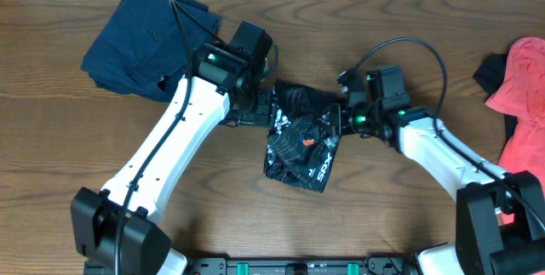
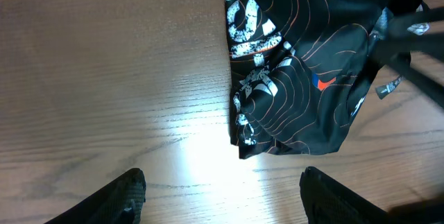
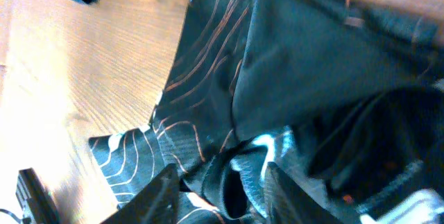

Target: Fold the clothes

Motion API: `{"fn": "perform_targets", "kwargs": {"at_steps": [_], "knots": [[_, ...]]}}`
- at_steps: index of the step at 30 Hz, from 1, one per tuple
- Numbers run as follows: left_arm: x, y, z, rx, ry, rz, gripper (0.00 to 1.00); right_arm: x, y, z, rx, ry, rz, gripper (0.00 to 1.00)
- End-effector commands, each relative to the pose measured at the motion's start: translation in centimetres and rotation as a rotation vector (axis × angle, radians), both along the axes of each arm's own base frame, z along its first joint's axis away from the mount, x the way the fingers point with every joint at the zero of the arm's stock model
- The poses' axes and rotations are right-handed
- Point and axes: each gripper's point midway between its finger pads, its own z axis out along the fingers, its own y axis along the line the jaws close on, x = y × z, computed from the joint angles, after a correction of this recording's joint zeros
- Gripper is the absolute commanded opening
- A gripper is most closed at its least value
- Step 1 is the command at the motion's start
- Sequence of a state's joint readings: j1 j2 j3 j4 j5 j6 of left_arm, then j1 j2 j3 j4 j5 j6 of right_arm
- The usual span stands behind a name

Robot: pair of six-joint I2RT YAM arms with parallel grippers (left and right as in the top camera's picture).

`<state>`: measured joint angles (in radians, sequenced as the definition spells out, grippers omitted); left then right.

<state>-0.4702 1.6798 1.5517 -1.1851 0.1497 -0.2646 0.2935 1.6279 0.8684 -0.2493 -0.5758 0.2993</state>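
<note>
Nothing can be read for certain: the jersey (image 1: 298, 143) carries white lettering (image 1: 322, 169) by its near right corner in the overhead view, but it is turned sideways and too small to make out.

Jersey (image 1: 298, 143): top hidden beneath both arms, lettering too small to read. Red garment (image 1: 526, 96): cut off at right edge. Left hand (image 2: 223, 197): fingertips in view.

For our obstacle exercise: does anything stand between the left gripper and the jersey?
Nothing visible does. Only bare table lies between the open left gripper and the jersey.
</note>
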Motion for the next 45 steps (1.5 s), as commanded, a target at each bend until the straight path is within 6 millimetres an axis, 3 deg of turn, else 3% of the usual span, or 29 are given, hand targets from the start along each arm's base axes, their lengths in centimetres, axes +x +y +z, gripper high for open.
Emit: {"fn": "perform_targets", "kwargs": {"at_steps": [1,5,6,8,9,12,16,19,20,23,25,26,31,34,37,41,45], "knots": [[0.3,0.2,0.1,0.012,-0.008,-0.003,0.73,-0.1,1.1,-0.9,-0.063,0.013,-0.027,0.44],[0.3,0.2,0.1,0.012,-0.008,-0.003,0.73,0.5,1.6,-2.1,-0.120,-0.003,-0.067,0.45],[0.3,0.2,0.1,0.012,-0.008,-0.003,0.73,0.9,1.6,-2.2,-0.118,-0.008,-0.092,0.39],[0.2,0.3,0.1,0.012,-0.007,-0.003,0.73,1.9,1.9,-1.8,-0.092,-0.036,-0.110,0.11],[0.2,0.3,0.1,0.013,-0.005,-0.003,0.73,2.3,1.9,-1.5,-0.081,-0.053,-0.116,0.03],[0.0,0.4,0.1,0.016,0.002,-0.003,0.73,3.5,1.1,0.3,-0.033,-0.083,-0.153,0.01],[-0.2,0.5,-0.1,0.022,0.013,-0.003,0.73,5.1,-1.5,3.8,0.020,-0.149,-0.216,0.01],[-0.3,0.5,-0.3,0.025,0.019,-0.003,0.73,6.1,-3.8,5.5,0.028,-0.192,-0.276,0.04],[-0.4,0.6,-0.4,0.026,0.022,-0.003,0.73,6.3,-4.4,5.5,0.026,-0.196,-0.289,0.15],[-0.6,0.7,-0.8,0.032,0.034,-0.003,0.73,6.8,-7.1,4.4,-0.072,-0.201,-0.346,0.27],[-0.8,0.8,-1.1,0.037,0.044,-0.004,0.73,6.8,-8.7,3.6,-0.124,-0.179,-0.395,0.43],[-1.0,0.9,-1.3,0.041,0.052,-0.004,0.73,6.6,-8.9,3.4,-0.126,-0.167,-0.398,0.47],[-2.1,1.4,-2.9,0.065,0.100,-0.004,0.73,3.7,-6.5,3.2,-0.014,-0.065,-0.240,0.40],[-2.9,1.5,-4.0,0.063,0.132,-0.006,0.73,-0.2,-4.0,2.8,0.065,0.078,-0.115,0.36],[-3.1,1.0,-4.9,0.031,0.144,-0.010,0.73,-3.9,-2.5,1.5,0.030,0.211,-0.047,0.37],[-2.7,0.6,-5.2,0.016,0.126,-0.010,0.73,-8.3,0.0,-0.3,-0.060,0.305,0.058,0.46],[-2.6,0.6,-5.1,0.013,0.122,-0.010,0.73,-9.9,1.1,-1.7,-0.169,0.329,0.031,0.59]]}}
